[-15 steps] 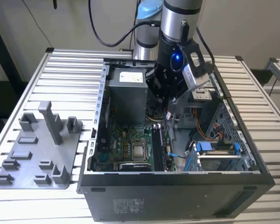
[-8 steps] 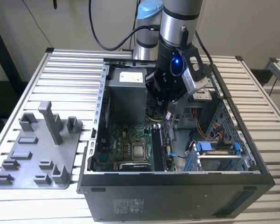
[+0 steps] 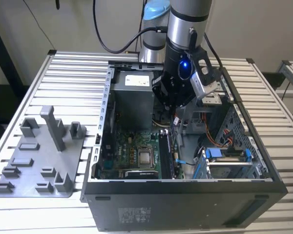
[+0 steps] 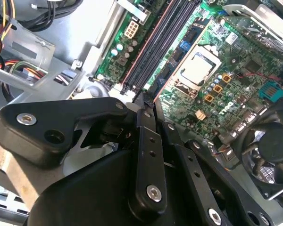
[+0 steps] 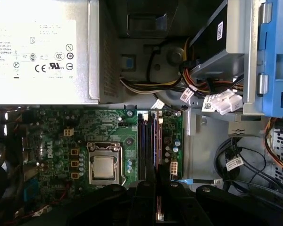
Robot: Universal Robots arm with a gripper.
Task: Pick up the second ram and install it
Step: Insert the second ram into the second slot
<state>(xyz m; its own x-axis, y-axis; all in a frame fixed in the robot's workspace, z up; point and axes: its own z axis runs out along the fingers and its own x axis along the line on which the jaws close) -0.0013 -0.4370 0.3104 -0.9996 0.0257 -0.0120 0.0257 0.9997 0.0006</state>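
In the exterior view the gripper (image 3: 175, 113) hangs inside the open computer case (image 3: 185, 195), which holds the motherboard (image 3: 132, 156). The fixture tray (image 3: 24, 170) sits on the counter (image 3: 73, 68), at the exterior view's left.

In the second wrist view the jaws stand narrow above the memory slots (image 4: 155, 47).

In the first wrist view they appear to pinch the second ram (image 5: 154, 141) edge-on over the slots. It looks light, stiff and fragile, and is best gripped by its flat faces.

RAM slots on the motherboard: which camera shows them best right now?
The first wrist view: the RAM slots run straight up the picture beside the CPU socket, their lower end behind the gripper. The second wrist view shows them slanted. The exterior view shows them small, below the arm.
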